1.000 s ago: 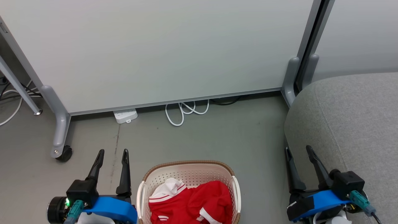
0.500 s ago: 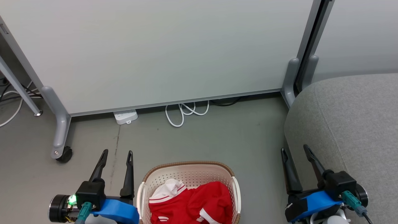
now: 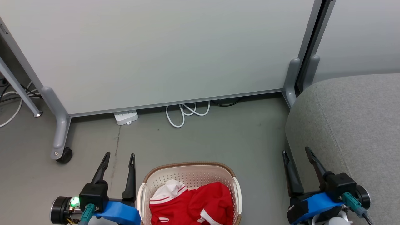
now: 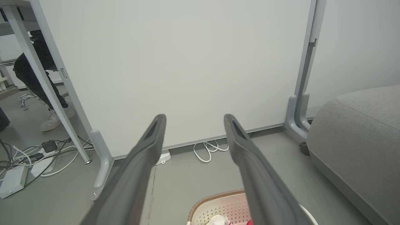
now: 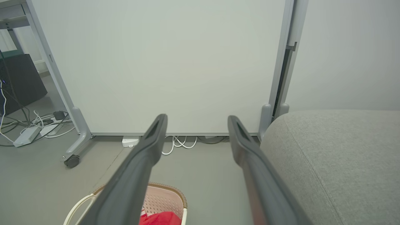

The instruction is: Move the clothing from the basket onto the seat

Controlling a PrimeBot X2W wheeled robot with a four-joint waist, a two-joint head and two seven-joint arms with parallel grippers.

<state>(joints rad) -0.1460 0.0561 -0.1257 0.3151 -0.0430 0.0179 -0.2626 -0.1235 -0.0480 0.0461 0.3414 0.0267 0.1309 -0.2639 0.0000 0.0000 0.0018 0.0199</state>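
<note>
The red clothing [image 3: 193,203], edged in white, lies crumpled in the basket [image 3: 190,164], with a white fold at its left end. The basket stands on the grey floor [image 3: 218,137] at the bottom middle of the head view, its near part cut off by the picture's edge. The grey seat [image 3: 359,125] sits on the robot's right, well apart from the basket, with bare floor between them and nothing lying on the part that shows.

The left gripper [image 3: 120,154] is held low just beside the basket's left handle. Its two dark fingers point forward toward the panel and are spread apart with nothing between them. A blue cover wraps its wrist, and a small green light glows there. The right gripper [image 3: 296,150] is held in the same pose at the seat's rounded corner, its fingers likewise spread and empty; whether they touch the fabric cannot be told. Neither gripper touches the clothing.

Beyond the basket stands a large pale panel [image 3: 156,53] on grey feet, one with a black wheel [image 3: 65,154]. A white power strip [image 3: 126,116] and a looped white cable [image 3: 187,112] lie along its lower edge. The left wrist view shows a person's dark trouser leg and white shoe [image 4: 53,120] behind the panel's left side.
</note>
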